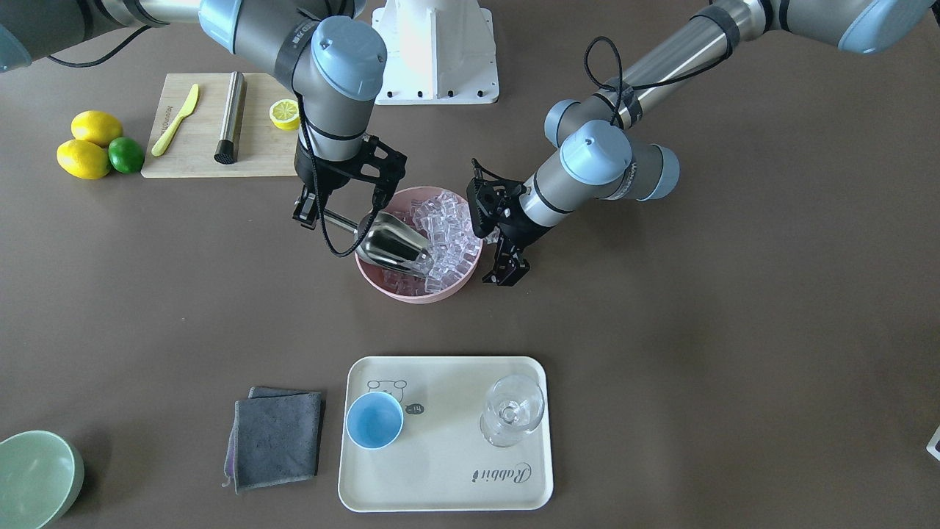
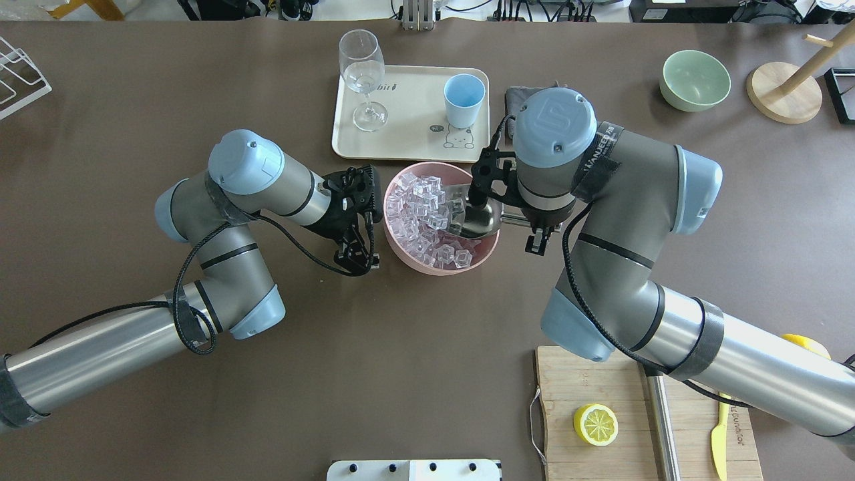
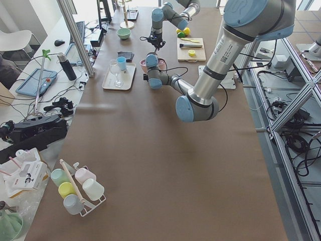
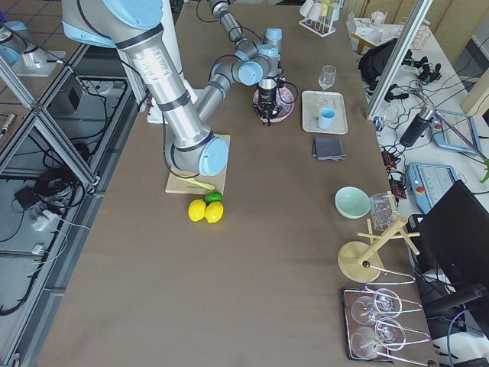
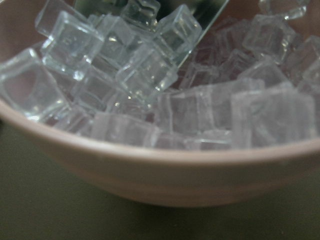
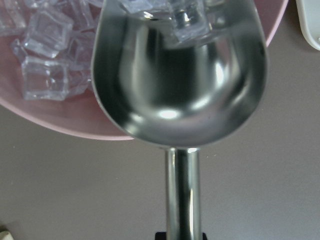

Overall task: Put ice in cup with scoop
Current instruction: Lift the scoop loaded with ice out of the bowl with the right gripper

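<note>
The silver scoop (image 1: 393, 246) lies with its bowl in a pink bowl (image 1: 411, 294) full of ice (image 1: 448, 228). My right gripper (image 1: 312, 213) is shut on the scoop's handle at the bowl's edge. In the right wrist view the scoop (image 6: 180, 80) is mostly empty, with ice (image 6: 187, 17) at its front lip. My left gripper (image 1: 505, 275) is open and empty, just beside the bowl's other side; the left wrist view shows ice (image 5: 150, 75), the bowl's rim (image 5: 150, 165) and the scoop's edge. The light-blue cup (image 1: 374, 419) stands empty on a cream tray (image 1: 440, 470).
A clear stemmed glass (image 1: 512, 411) stands on the tray too. A grey cloth (image 1: 275, 437) lies beside the tray and a pale-green bowl (image 1: 33, 477) further out. A cutting board (image 1: 198, 154) with a knife, steel cylinder and lemon half, plus whole citrus (image 1: 88, 143), lies near the right arm.
</note>
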Action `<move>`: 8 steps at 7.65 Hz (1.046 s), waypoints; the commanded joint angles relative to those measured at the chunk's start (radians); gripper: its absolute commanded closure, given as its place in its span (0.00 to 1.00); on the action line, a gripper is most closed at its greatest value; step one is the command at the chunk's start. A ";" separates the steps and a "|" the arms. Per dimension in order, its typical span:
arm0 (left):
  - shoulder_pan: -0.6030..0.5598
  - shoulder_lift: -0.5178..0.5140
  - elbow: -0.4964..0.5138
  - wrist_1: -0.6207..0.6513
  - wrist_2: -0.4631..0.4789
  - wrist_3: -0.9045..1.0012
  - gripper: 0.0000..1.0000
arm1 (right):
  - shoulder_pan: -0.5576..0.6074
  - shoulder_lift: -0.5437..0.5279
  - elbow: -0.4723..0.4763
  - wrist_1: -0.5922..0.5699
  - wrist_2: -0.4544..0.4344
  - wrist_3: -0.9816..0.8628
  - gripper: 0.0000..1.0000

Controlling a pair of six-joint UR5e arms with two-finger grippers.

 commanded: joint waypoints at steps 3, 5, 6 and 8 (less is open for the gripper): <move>0.000 0.000 0.000 0.000 0.000 0.000 0.01 | 0.072 -0.087 -0.017 0.199 0.140 0.074 1.00; 0.000 0.002 -0.002 0.000 0.000 0.003 0.01 | 0.072 -0.094 -0.021 0.288 0.203 0.133 1.00; 0.000 0.002 -0.002 0.002 0.000 0.003 0.01 | 0.091 -0.098 0.014 0.295 0.252 0.174 1.00; 0.000 0.002 -0.002 0.002 0.000 0.003 0.01 | 0.150 -0.113 0.067 0.295 0.320 0.199 1.00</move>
